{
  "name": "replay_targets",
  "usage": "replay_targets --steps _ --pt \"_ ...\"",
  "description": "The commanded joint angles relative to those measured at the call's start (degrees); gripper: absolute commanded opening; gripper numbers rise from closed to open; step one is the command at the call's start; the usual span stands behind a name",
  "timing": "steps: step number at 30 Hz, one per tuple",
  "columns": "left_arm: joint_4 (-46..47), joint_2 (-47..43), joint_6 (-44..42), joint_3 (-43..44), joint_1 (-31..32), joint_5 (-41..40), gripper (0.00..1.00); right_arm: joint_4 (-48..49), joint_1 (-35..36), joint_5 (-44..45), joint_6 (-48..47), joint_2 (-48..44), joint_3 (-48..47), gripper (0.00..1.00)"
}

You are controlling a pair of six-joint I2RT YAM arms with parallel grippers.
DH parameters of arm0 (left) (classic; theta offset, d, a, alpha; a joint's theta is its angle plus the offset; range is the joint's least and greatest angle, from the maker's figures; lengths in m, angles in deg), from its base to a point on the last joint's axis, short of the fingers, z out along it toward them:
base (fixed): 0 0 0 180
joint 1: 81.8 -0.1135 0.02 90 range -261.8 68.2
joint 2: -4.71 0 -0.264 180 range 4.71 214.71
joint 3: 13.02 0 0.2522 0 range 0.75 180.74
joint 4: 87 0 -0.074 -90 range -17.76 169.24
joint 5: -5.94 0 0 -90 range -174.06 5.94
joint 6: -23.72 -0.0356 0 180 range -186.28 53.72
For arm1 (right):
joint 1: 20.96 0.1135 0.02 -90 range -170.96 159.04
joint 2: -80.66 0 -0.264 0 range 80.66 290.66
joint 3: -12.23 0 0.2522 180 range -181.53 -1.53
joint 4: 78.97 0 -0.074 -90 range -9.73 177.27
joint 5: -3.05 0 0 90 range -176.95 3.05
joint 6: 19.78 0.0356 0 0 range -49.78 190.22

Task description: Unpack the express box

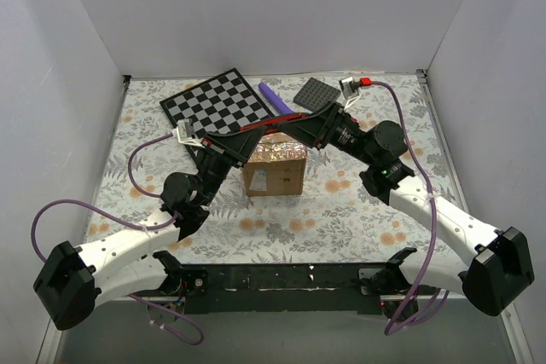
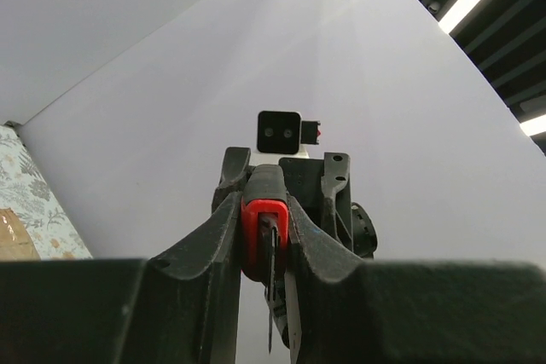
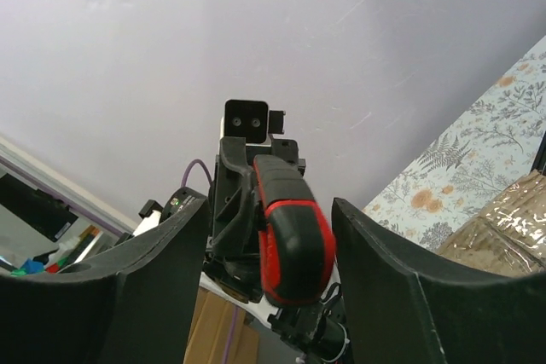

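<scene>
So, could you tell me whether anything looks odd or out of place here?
Only the box cutter: it hangs in the air above the taped express box, clamped at its red end by the left fingers, with the blade pointing back at that wrist. The right fingers stand open around its handle.

Overhead rear view; wrist views face-to-face.
</scene>
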Motion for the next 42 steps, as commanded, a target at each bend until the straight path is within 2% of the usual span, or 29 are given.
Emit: replay_targets --steps 1,16,22,25,27,28,30,31,34,38,42 --pt "3.10 0.44 0.38 -0.33 0.25 0.56 0.00 6.05 0.76 1.39 1.37 2.31 -1.68 0.65" --pt "3.80 2.11 0.82 -0.69 0.25 3.28 0.00 11.33 0.93 0.51 3.66 6.44 -3.43 0.43" --pt "3.80 2.47 1.26 -0.60 0.25 2.85 0.00 11.24 0.84 -0.89 3.75 6.88 -3.43 0.24" --pt "3.01 2.29 1.35 -0.51 0.25 2.50 0.01 10.28 0.93 -1.59 3.57 6.53 -3.52 0.02" --pt "2.14 1.94 1.70 -0.51 0.25 2.14 0.09 8.79 0.84 -1.68 2.78 5.74 -3.26 0.01" --pt "1.18 0.98 1.61 -0.51 0.25 1.79 0.35 8.17 0.93 -1.60 2.35 5.39 -3.26 0.01" --pt "-2.95 -0.25 1.53 -0.51 0.25 0.13 0.56 5.02 0.67 -1.25 -0.02 4.07 -4.04 0.01" --pt "-4.53 -2.00 1.18 -0.51 0.25 -0.58 0.71 3.26 0.58 -0.72 -1.25 3.46 -4.57 0.01" --pt "-11.82 -5.17 0.38 -1.12 0.17 -4.35 0.91 -4.13 0.32 1.74 -7.48 1.26 -8.16 0.01" --pt "-19.91 -11.84 -0.05 -2.79 0.17 -8.75 0.98 -8.36 0.14 5.25 -12.77 0.11 -12.13 0.01" --pt "-27.21 -17.29 -0.32 -3.85 0.08 -11.12 0.98 -14.57 -0.30 13.49 -18.56 -0.68 -15.38 0.01"
